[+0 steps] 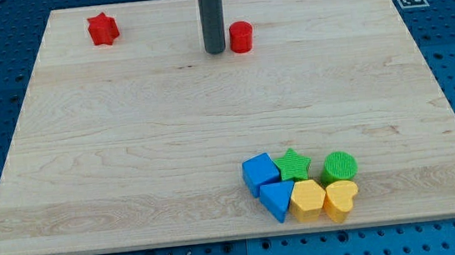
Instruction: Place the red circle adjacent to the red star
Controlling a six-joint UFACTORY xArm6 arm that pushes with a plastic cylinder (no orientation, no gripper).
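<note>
The red circle (pixel 240 37) stands near the view's top, a little right of centre. The red star (pixel 103 29) lies at the view's top left, far from the circle. My tip (pixel 215 51) is just to the left of the red circle, with a small gap between them. The dark rod rises straight up out of the view's top.
A cluster sits at the view's bottom right: a blue cube (pixel 259 173), a green star (pixel 294 165), a green circle (pixel 338 167), a blue triangle (pixel 277 199), a yellow hexagon (pixel 308 199) and a yellow heart (pixel 340 199). The wooden board (pixel 130 154) lies on a blue pegboard.
</note>
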